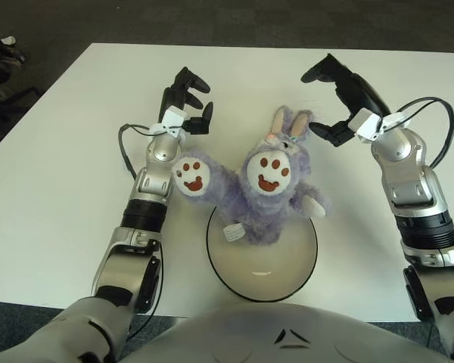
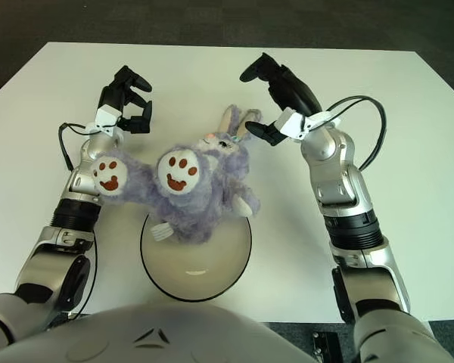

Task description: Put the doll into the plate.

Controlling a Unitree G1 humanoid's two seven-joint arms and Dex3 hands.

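Left eye view: white table [image 1: 53, 174] across most of the scene, dark floor beyond its far edge. Next in size, purple plush rabbit doll [image 1: 265, 185] on its back near the table's front, rump over the far rim of the plate [image 1: 262, 274], head and ears pointing away toward the table's middle, both brown-padded soles tipped up at the camera, one leg sticking out leftward beyond the rim. Round, pale, dark-edged plate at the near edge, its front half bare. Right hand [image 1: 339, 98] raised above the table just right of the doll's ears, fingers spread wide, nothing between them, no contact with the plush. Left hand [image 1: 188, 102] up and left of the doll, beyond the left sole, fingers loosely parted and holding nothing. Thin black cable looping beside each wrist.
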